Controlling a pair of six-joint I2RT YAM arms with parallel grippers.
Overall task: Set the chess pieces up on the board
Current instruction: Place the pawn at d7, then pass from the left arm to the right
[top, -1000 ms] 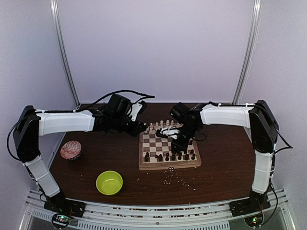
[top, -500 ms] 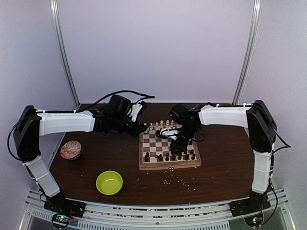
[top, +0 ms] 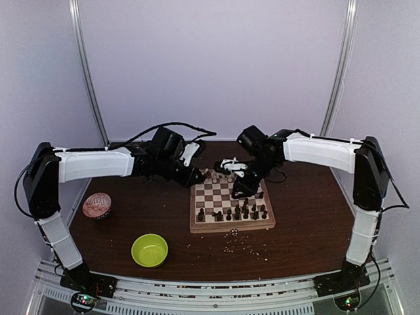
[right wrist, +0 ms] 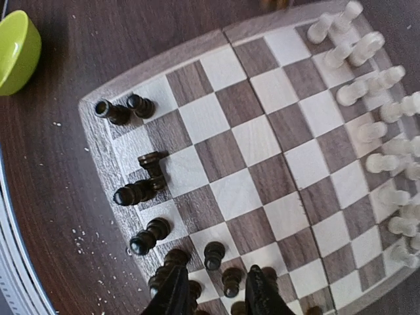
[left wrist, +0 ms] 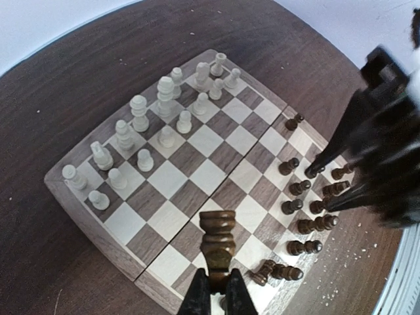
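Toward the far middle of the table (top: 308,223) sits the board (top: 231,227), with pale pieces (left wrist: 164,125) along its far edge and dark pieces (right wrist: 134,194) along its near edge, one toppled. Bare squares lie between the two sets. By the board's far left corner the left pincer (left wrist: 218,289) grips one dark piece (left wrist: 218,236) upright. The right pincer (right wrist: 216,289) hangs spread above the dark rows toward the right edge, holding nothing.

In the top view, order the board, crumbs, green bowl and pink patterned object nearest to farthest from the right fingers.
1. board, under the right fingers
2. crumbs, front of board
3. green bowl, front left
4. pink patterned object, far left
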